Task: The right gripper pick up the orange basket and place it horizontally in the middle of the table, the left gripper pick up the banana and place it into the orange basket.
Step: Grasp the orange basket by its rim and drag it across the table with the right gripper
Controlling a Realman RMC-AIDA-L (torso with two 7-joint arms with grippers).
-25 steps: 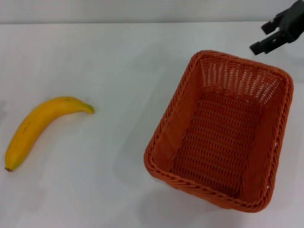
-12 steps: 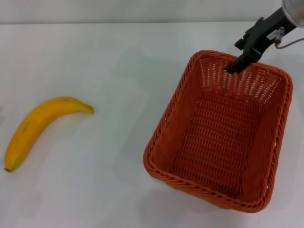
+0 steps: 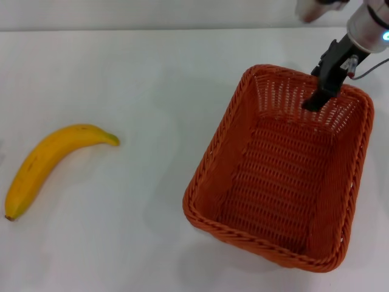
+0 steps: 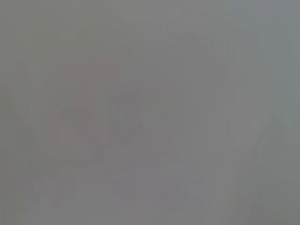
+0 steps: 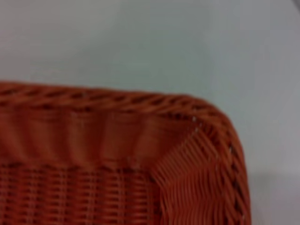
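The orange basket (image 3: 214,159) stands on the right of the white table (image 3: 158,73), its long side running away from me, with nothing in it. My right gripper (image 3: 317,96) reaches down from the upper right at the basket's far rim, open; one black finger (image 3: 327,73) shows against the far inner wall. The right wrist view shows a corner of the basket's braided rim (image 5: 117,101) from close above, with bare table (image 5: 164,42) beyond it. The banana (image 3: 45,161) lies at the far left, stem end pointing right. My left gripper is out of view, and the left wrist view is plain grey.
A pale wall edge runs along the table's far side. White tabletop lies between the banana and the basket. A thin cable (image 3: 372,66) hangs by the right wrist.
My right gripper has come down from beyond the basket's far right corner and now hangs over the far rim, reaching into the basket. Basket and banana have stayed in place.
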